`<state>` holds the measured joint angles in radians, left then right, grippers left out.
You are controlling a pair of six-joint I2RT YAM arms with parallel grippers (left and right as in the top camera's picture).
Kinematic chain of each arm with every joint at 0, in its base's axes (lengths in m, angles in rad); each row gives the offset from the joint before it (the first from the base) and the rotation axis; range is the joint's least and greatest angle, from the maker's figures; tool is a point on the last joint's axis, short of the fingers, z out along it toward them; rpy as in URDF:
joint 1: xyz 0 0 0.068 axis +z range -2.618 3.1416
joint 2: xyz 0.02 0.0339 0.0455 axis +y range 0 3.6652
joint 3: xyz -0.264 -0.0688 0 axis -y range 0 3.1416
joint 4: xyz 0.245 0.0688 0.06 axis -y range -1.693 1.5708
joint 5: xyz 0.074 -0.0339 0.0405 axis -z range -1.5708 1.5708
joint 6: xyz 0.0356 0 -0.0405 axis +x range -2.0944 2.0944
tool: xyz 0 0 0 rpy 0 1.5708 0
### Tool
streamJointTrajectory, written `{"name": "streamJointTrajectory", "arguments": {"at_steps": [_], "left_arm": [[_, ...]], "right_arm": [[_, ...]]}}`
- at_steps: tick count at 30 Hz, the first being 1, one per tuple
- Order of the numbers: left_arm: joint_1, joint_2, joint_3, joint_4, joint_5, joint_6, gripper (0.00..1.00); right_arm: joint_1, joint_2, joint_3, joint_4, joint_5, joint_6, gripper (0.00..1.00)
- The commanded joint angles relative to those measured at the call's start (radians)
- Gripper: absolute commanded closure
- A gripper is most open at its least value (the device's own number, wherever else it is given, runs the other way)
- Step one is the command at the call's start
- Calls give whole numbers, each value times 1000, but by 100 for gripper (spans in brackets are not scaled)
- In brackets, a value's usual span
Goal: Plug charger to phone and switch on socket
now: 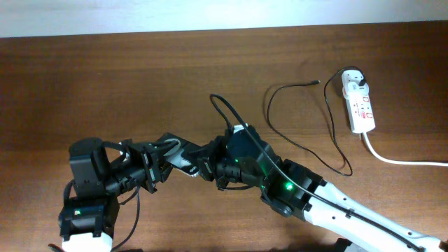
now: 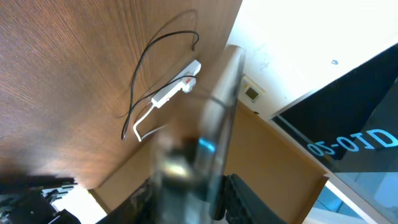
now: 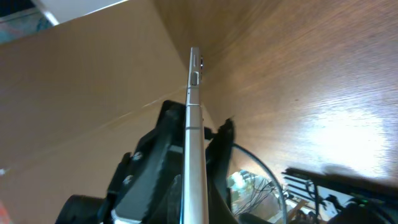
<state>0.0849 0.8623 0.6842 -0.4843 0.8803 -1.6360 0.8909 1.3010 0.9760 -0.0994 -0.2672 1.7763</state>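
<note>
only unreadable red markings show on the socket [image 1: 358, 103].

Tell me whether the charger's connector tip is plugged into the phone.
No: the charger's connector tip lies loose on the table near the socket, well apart from the phone.

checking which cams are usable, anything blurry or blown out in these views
Left wrist: the phone sits close to the lens and is smeared out of focus, while the power strip behind it is fairly crisp. Right wrist: the phone's edge is sharp, with a bright glare patch on the table. Overhead: evenly lit and sharp, with no strong glare.
</note>
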Motion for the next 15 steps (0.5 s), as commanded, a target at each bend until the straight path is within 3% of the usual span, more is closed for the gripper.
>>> {"name": "streamJointTrajectory", "arguments": {"at_steps": [1, 8, 15], "left_arm": [[-4, 2, -2, 3, -13, -19, 69], [-4, 2, -2, 6, 21, -40, 79], [-4, 2, -2, 6, 21, -40, 100]], "right_arm": [[6, -2, 11, 18, -17, -2, 96], [6, -2, 11, 18, -9, -2, 96], [6, -2, 11, 18, -9, -2, 95]]}}
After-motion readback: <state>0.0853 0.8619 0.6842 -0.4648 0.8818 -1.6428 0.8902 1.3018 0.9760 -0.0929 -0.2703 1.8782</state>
